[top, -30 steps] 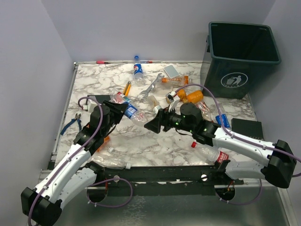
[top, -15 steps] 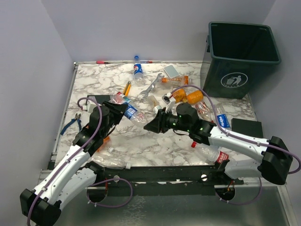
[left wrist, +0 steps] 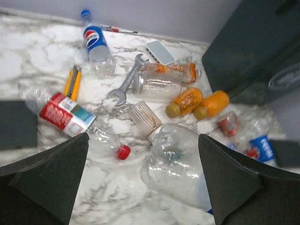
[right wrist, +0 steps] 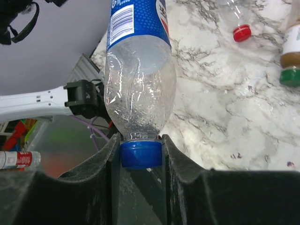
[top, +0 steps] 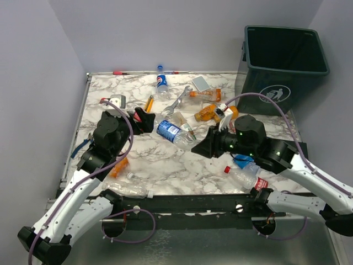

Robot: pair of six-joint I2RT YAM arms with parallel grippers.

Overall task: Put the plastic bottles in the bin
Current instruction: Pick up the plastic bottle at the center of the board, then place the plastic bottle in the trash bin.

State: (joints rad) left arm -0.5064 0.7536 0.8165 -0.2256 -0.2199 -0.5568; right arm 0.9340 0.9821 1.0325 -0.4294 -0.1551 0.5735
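My right gripper [right wrist: 141, 161] is shut on the blue cap of a clear plastic bottle with a blue label [right wrist: 138, 89]. In the top view this bottle [top: 174, 132] hangs over the table's middle, with the right gripper [top: 203, 146] at its right end. My left gripper [top: 144, 120] is open just left of it and apart from it. In the left wrist view the bottle's clear base [left wrist: 178, 164] lies between and beyond the spread left gripper [left wrist: 143, 183]. The dark green bin [top: 287, 66] stands at the far right, also in the left wrist view [left wrist: 253, 47]. More bottles lie scattered: a Pepsi one [top: 161, 84], orange ones [top: 209, 113], a red-labelled one [left wrist: 63, 115].
A silver wrench [top: 177, 102] and a yellow-handled tool [top: 149, 103] lie among the bottles at the back. Blue pliers [top: 83, 146] rest at the left edge. A clear red-capped bottle [top: 242, 178] lies near the front edge under my right arm. Walls close in on the left and back.
My right gripper shut on the blue-labelled bottle's cap. My left gripper let go of that bottle and rose. The right arm carried the bottle rightward.
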